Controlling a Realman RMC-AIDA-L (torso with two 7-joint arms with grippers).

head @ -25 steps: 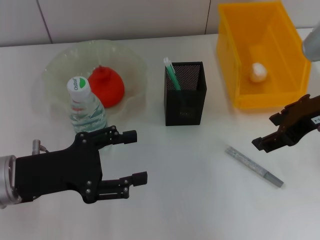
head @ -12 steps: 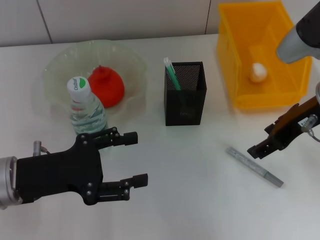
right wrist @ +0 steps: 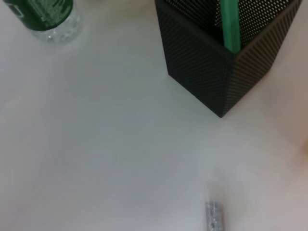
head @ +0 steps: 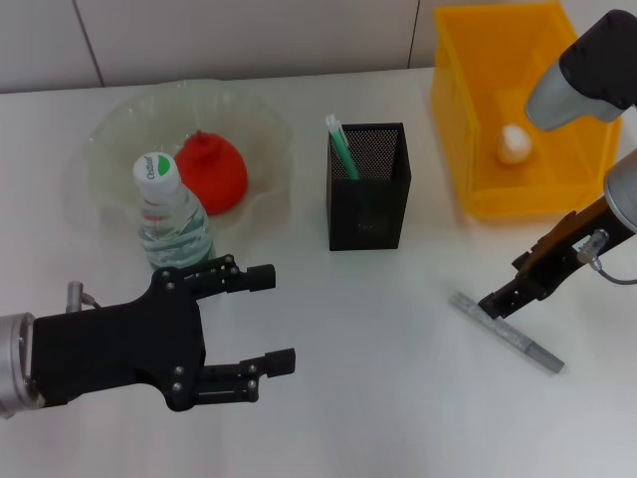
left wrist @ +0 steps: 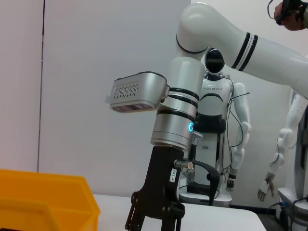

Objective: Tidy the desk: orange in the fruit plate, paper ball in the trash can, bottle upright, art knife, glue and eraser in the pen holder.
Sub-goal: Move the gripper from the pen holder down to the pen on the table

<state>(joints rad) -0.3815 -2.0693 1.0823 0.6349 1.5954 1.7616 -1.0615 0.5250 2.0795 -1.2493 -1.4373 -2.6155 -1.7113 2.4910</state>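
The grey art knife (head: pixel 506 332) lies on the white table at the right. My right gripper (head: pixel 496 303) is open, tilted down, just above the knife's far-left end. The knife's tip also shows in the right wrist view (right wrist: pixel 214 216). The black mesh pen holder (head: pixel 368 186) holds a green-and-white stick (head: pixel 341 147). The orange (head: pixel 211 171) sits in the glass fruit plate (head: pixel 119 129). The bottle (head: pixel 169 214) stands upright at the plate's front. The paper ball (head: pixel 512 144) lies in the yellow bin (head: pixel 468 110). My left gripper (head: pixel 279 317) is open and empty, front left.
The pen holder (right wrist: pixel 216 62) and the bottle's base (right wrist: pixel 45 14) show in the right wrist view. The left wrist view shows my right arm (left wrist: pixel 175 120) standing over the table, the yellow bin's corner (left wrist: pixel 43 197) beside it and another robot behind.
My right arm has swung in and its gripper has moved left and down towards the knife's end. The left arm has barely moved.
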